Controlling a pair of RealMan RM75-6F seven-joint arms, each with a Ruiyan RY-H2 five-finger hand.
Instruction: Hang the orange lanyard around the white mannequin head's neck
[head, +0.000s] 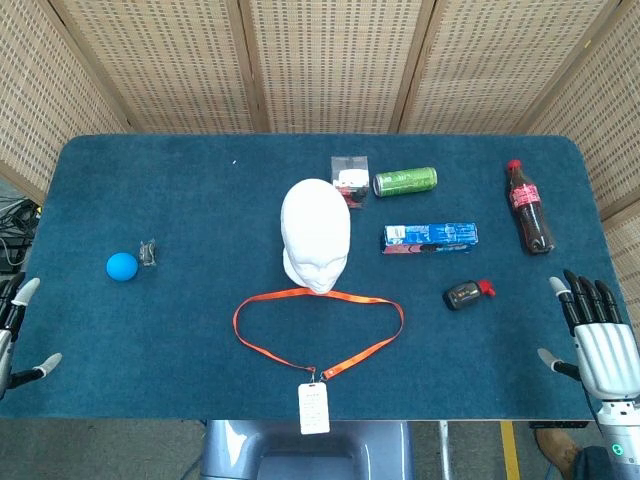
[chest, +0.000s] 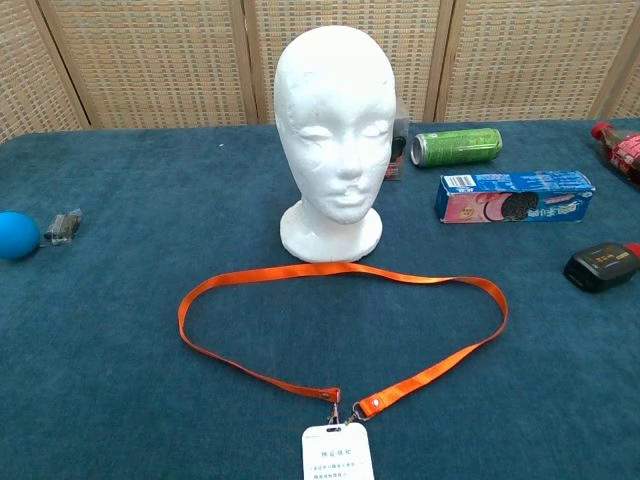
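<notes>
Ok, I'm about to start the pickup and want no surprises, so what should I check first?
1. orange lanyard lies flat in an open loop: ok.
2. Badge hangs over the table's near edge: ok.
3. white mannequin head upright, facing the robot: ok.
4. Loop free of the head's base: cannot tell, the strap runs right against it.
5. left hand and right hand empty, fingers apart: ok.

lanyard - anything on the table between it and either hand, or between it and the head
Nothing visible does. The lanyard lies flat in front of the head, its far strap almost at the base. Bare cloth separates it from the left hand and the right hand. The black device sits behind that path.
</notes>
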